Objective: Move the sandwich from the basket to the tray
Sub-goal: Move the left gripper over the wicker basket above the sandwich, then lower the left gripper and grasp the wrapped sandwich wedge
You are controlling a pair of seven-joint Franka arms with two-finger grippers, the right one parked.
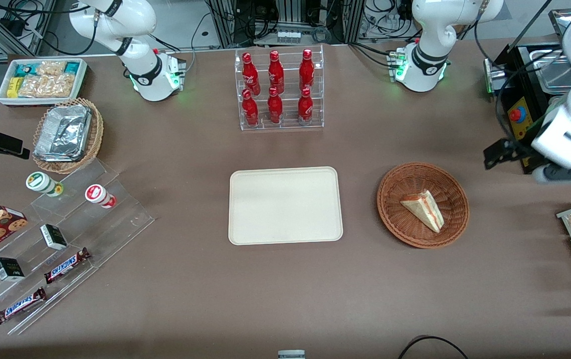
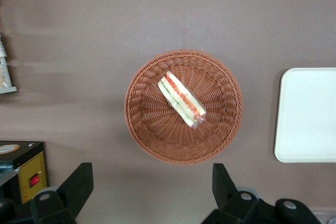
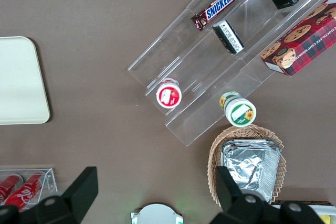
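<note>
Right of frame centre, the sandwich [image 1: 424,210] lies in the wicker basket [image 1: 395,187]. The gripper [image 2: 152,187], jaws wide and empty, should descend squarely over it.

The left arm reaches out from the working end of the table, raised well above the surface, its white wrist bent downward. The claw [image 2: 149,195] hangs high and points straight down, its two dark fingers [image 2: 79,184] spread wide apart, holding nothing.
</note>
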